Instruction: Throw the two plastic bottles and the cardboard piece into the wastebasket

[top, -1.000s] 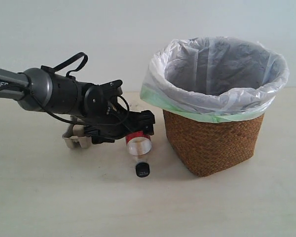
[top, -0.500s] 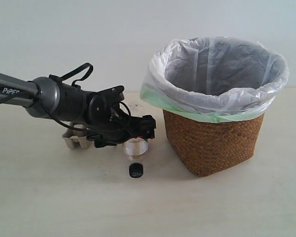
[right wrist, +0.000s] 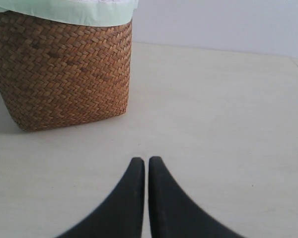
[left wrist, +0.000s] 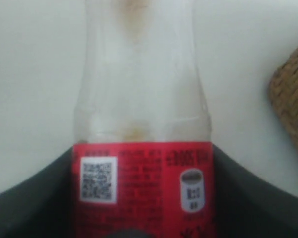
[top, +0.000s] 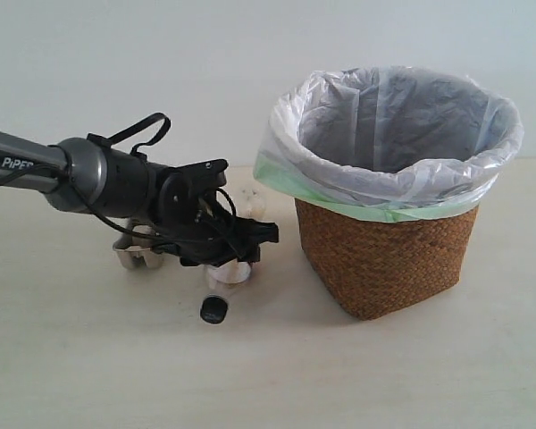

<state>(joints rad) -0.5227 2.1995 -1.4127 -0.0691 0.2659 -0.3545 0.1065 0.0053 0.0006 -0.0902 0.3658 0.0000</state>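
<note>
The left pincer (top: 239, 252) is clamped round the red-label bottle (left wrist: 141, 114), low at centre-left, black cap (top: 213, 310) pointing at the lower edge. Grasp made, I'd say. The next move is a lift well clear, then a toss towards the wastebasket (top: 384, 255), let go while still left of it. The right pincer (right wrist: 146, 171) is closed on nothing above the bench (right wrist: 228, 114). The cardboard piece (top: 129, 257) sits half hidden behind the arm. The other bottle I can't make out.
</note>
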